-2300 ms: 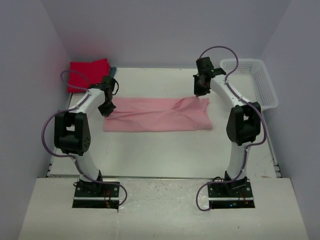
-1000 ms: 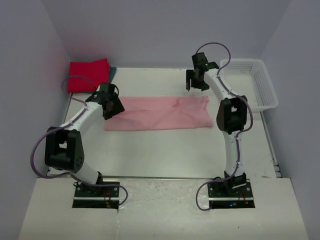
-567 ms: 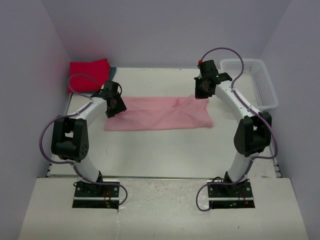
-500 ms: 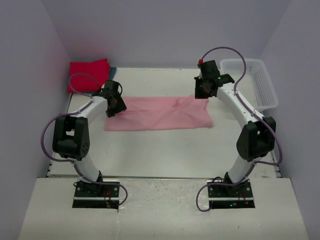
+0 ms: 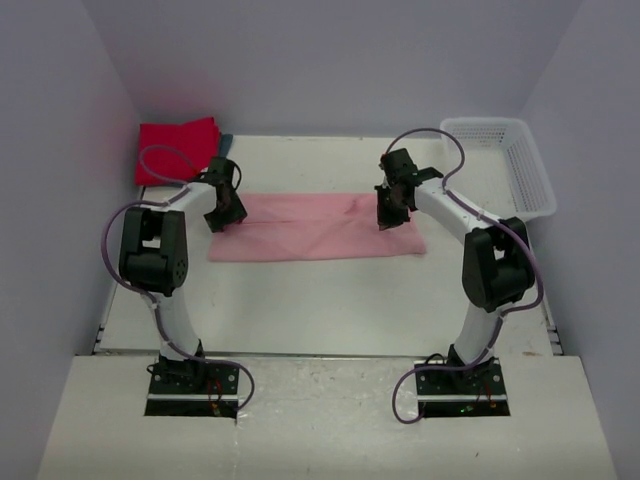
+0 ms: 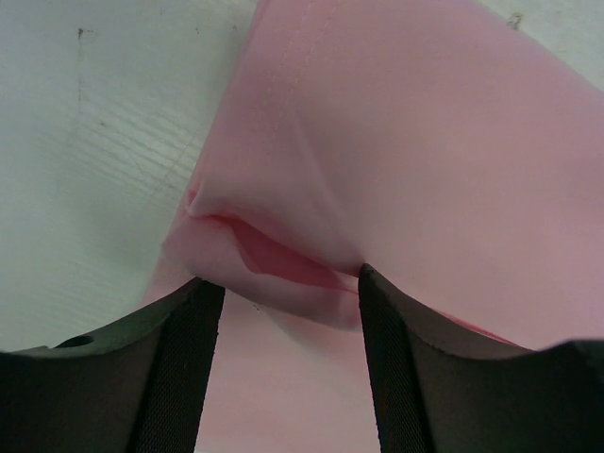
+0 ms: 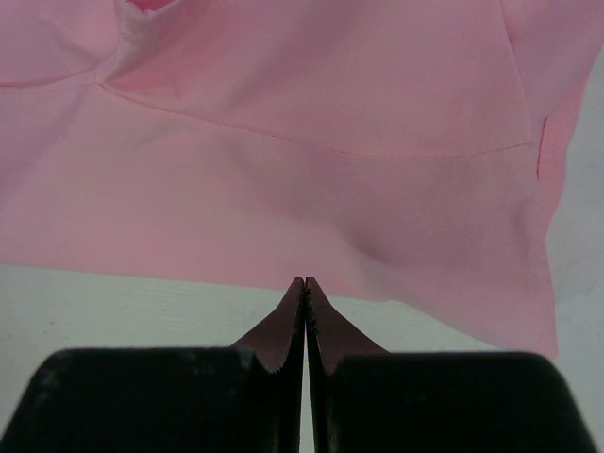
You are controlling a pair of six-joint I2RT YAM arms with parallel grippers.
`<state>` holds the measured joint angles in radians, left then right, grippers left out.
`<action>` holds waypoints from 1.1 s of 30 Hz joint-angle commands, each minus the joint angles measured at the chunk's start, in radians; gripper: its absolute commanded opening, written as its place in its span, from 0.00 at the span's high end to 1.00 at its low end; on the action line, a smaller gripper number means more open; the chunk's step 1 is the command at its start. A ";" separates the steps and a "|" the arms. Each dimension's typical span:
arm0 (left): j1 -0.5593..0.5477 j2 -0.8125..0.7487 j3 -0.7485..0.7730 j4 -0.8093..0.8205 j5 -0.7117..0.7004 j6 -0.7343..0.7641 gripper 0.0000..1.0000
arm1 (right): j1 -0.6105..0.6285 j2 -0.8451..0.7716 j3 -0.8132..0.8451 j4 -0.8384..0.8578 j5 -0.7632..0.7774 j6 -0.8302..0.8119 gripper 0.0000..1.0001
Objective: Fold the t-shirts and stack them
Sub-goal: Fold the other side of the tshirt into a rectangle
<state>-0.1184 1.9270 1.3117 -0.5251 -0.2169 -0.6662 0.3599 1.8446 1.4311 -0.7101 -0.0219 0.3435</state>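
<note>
The left arm [image 5: 185, 198] is reaching toward the far left with its elbow folded high. The left gripper [image 5: 224, 210] is pointing down, its fingers [image 6: 179, 359] standing apart. The right arm [image 5: 450, 205] is stretching far and leftward. The right gripper [image 5: 388, 215] is tipping down, fingers [image 7: 283, 330] pressing fully together.
</note>
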 commanded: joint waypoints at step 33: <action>-0.151 -0.391 -0.057 0.237 0.436 0.138 0.56 | 0.025 -0.344 -0.123 0.089 -0.006 0.038 1.00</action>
<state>-0.2481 1.4574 1.2037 -0.3241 0.0650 -0.5976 0.3763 1.5940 1.3254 -0.6601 -0.0441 0.3538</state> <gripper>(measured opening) 0.504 0.003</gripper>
